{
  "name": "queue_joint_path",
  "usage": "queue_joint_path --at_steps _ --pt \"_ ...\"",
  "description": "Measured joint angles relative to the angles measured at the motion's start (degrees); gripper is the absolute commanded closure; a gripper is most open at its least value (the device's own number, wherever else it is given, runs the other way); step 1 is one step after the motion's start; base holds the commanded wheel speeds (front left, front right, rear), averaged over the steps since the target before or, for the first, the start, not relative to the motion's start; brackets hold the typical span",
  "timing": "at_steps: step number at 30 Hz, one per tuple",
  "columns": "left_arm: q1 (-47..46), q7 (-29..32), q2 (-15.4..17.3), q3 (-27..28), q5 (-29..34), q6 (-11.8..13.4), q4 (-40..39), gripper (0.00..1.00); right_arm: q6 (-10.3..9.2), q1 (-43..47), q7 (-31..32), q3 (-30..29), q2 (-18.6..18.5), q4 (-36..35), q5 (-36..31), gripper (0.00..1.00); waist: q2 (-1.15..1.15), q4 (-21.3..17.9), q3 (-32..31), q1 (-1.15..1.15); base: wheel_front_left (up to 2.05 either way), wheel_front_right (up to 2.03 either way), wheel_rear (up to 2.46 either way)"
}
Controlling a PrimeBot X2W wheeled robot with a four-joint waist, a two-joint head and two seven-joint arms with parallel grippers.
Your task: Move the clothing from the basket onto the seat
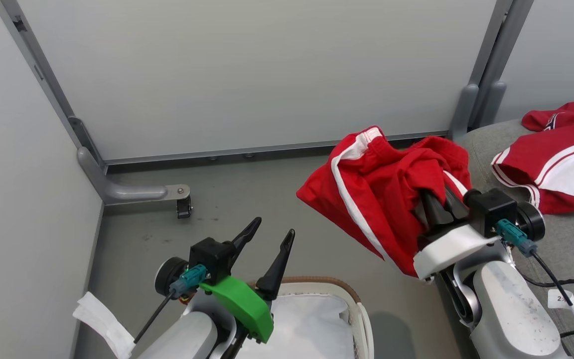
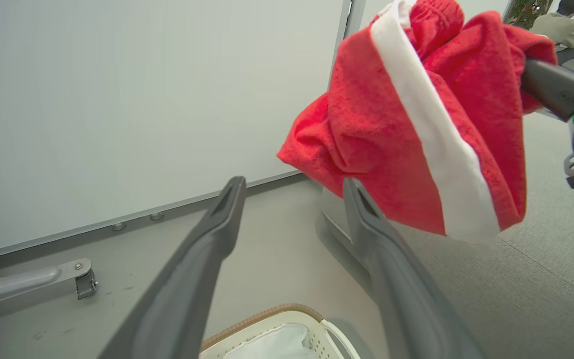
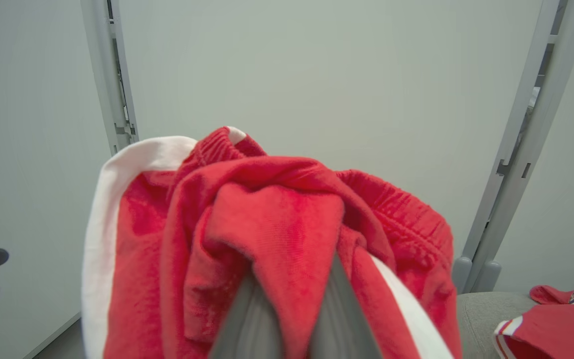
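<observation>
A red garment with white stripe trim (image 1: 381,194) hangs in the air between the basket and the seat, with my right gripper (image 1: 439,204) shut on it; its fingers are buried in the bunched fabric (image 3: 277,234). My left gripper (image 1: 267,244) stands open and empty above the basket (image 1: 352,299), whose white liner (image 1: 302,324) shows inside. From the left wrist, the held garment (image 2: 416,124) hangs just beyond the right fingertip (image 2: 354,192). More red and white clothing (image 1: 556,159) lies on the grey seat (image 1: 571,239) at the right.
Pale partition walls (image 1: 247,75) close in the back and left. A grey support foot with a caster (image 1: 183,204) rests on the floor at the left. A black cable (image 1: 561,289) loops beside my right forearm.
</observation>
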Motion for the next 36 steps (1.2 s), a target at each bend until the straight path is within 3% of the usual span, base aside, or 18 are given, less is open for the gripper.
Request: queue_joint_path --at_steps 15,36 --pt "1.36 -0.26 -1.75 1.55 2.15 -0.24 -2.12 0.00 0.00 1.00 0.00 -3.96 0.00 -0.64 -2.43 1.00 0.00 -2.66 0.74 0.00 0.00 0.00 0.00" --pt "0.04 -0.27 -3.20 2.91 6.72 -1.07 -2.40 0.00 0.00 0.78 0.00 -11.03 -0.05 -3.08 -4.88 1.00 0.00 -18.56 7.56 0.00 0.00 0.00 0.00"
